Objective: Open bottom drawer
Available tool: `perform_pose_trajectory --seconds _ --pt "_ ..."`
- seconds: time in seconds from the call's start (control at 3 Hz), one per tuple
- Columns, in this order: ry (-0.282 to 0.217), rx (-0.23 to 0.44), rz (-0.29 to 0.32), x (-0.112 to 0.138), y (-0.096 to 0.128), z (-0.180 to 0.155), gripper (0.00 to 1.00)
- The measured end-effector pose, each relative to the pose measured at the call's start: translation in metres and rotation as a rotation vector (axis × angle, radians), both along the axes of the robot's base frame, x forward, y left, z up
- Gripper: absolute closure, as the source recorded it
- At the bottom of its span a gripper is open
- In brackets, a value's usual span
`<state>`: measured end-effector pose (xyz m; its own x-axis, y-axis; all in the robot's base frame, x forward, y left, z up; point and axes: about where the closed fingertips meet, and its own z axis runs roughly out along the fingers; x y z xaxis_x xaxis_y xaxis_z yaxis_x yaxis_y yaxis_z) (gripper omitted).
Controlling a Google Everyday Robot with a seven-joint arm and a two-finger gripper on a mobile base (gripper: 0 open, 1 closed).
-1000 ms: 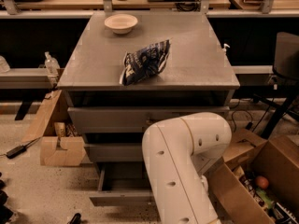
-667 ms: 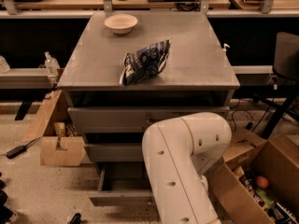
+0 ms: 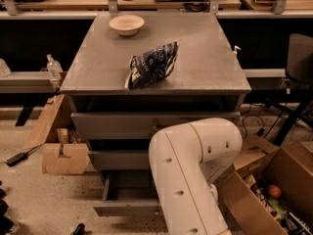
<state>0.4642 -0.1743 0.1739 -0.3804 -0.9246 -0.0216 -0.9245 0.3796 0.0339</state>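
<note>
Three drawers stacked in a grey cabinet at centre. Far left, on the floor beside it: cardboard box. On the cabinet top: pale bowl at back left, crumpled dark blue bag nearer the front edge. Lowest of the three: bottom drawer, pulled partly out, flat front standing forward of the two above, right end and knob covered. Bulky white arm across the cabinet's lower right. Gripper hidden behind that arm; jaw state impossible to tell. Far right: open carton of small items.
</note>
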Motion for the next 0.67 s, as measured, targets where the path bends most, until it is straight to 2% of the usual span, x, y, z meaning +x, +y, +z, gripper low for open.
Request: perform_pose_trajectory --seconds 0.33,0.67 --pt "0.000 0.000 0.000 0.0000 0.0000 0.0000 0.11" --pt "0.000 0.000 0.000 0.0000 0.0000 0.0000 0.00"
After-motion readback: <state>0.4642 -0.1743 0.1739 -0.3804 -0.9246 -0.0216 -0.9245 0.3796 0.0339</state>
